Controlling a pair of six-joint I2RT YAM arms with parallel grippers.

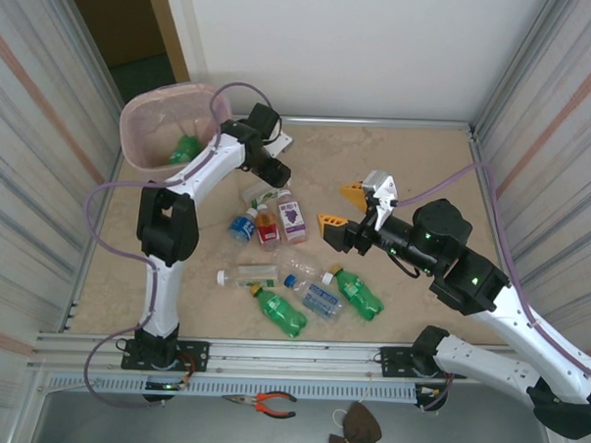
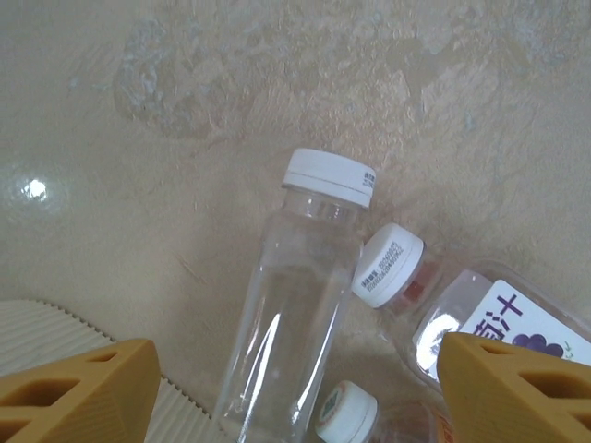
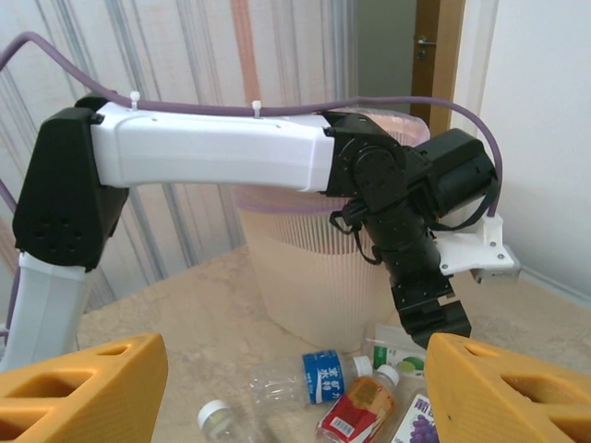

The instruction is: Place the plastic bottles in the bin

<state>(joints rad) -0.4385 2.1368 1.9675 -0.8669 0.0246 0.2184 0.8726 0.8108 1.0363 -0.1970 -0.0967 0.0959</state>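
On the table (image 1: 425,168), nine plastic bottles (image 1: 358,293); one in the bin (image 1: 143,127); left hand (image 2: 295,343), right hand (image 1: 343,209) apart.

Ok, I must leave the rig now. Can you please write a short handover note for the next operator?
Left gripper: open, empty, above a clear white-capped bottle in the far cluster.
Right gripper: open, empty, just right of that cluster.
Bin: far left corner, with at least one green bottle inside.
To do: about nine bottles lie on the table, four in the far cluster and five nearer the arms.
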